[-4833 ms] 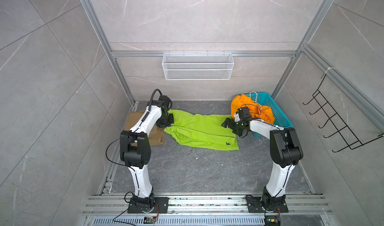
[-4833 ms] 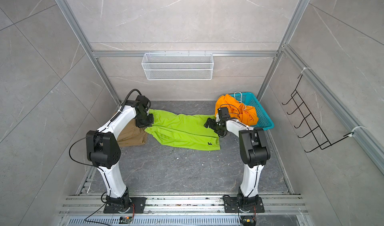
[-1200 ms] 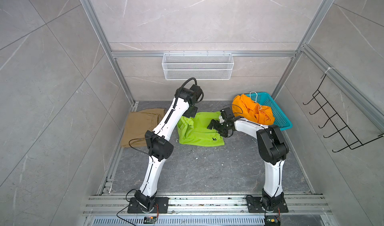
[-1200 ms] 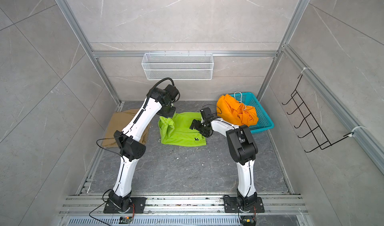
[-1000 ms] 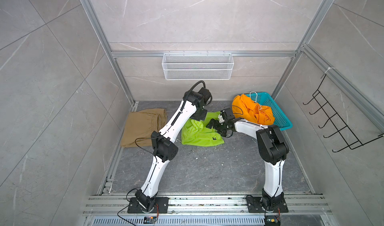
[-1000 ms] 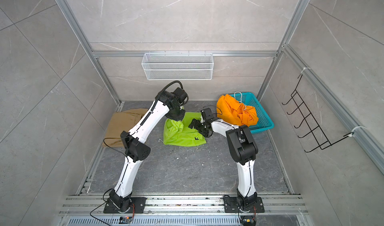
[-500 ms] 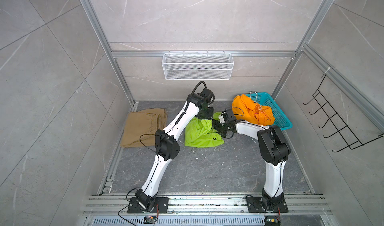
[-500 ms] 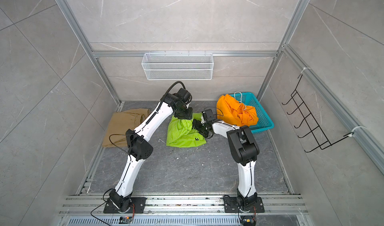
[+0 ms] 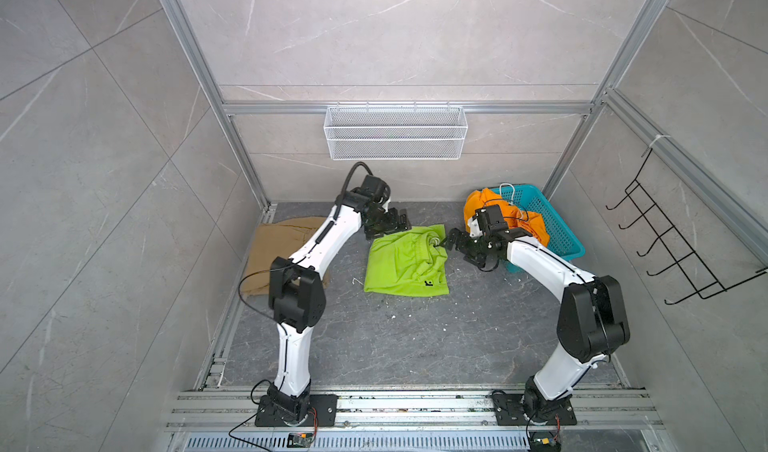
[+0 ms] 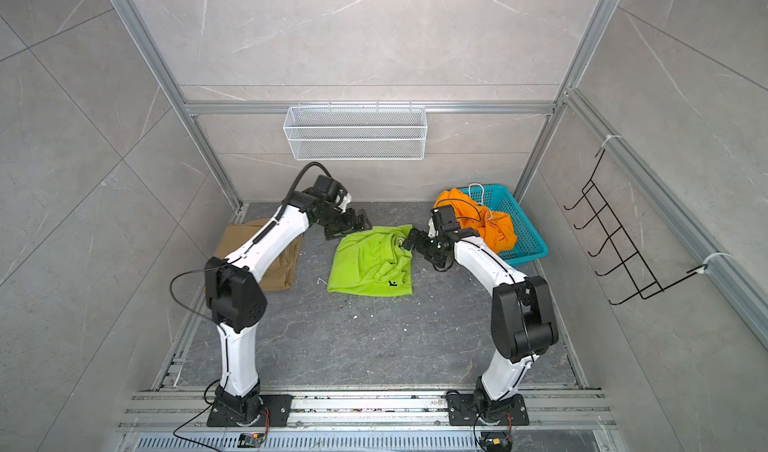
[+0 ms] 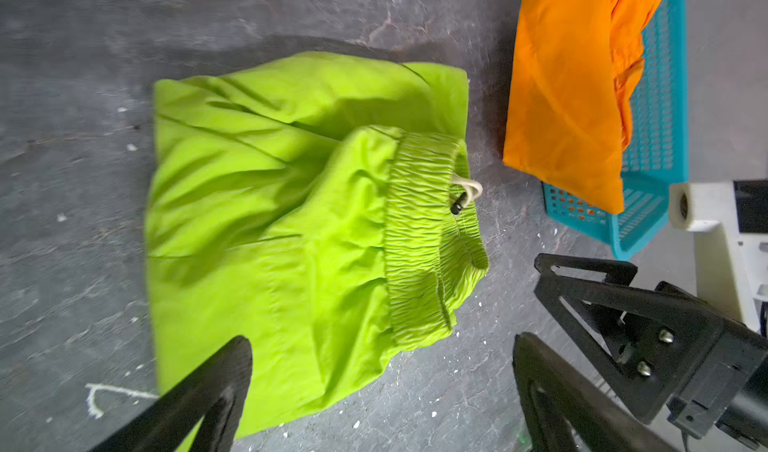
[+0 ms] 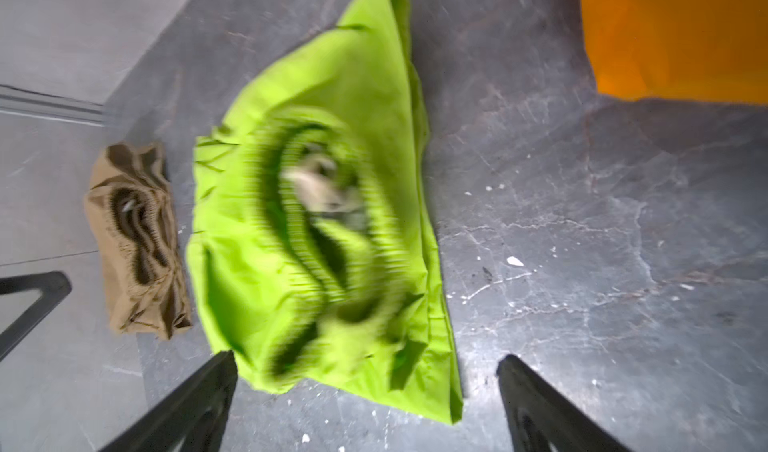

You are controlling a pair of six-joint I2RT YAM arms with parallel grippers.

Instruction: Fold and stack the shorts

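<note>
Close, motion-blurred look down on a dark grey marbled surface [image 12: 582,242] flecked with white crumbs. In the middle lie the lime green shorts [image 12: 332,96], folded over. Their gathered waistband is bunched in wavy ridges on top, and a pale drawstring is smeared by blur. Just beside them sit the khaki shorts [image 12: 137,242], folded and laid flat. A patch of the orange shorts [image 12: 673,34] fills one corner, apart from the green pair. The right pincer [image 12: 365,360] has two black fingers [image 12: 199,400] spread wide, gripping nothing.
</note>
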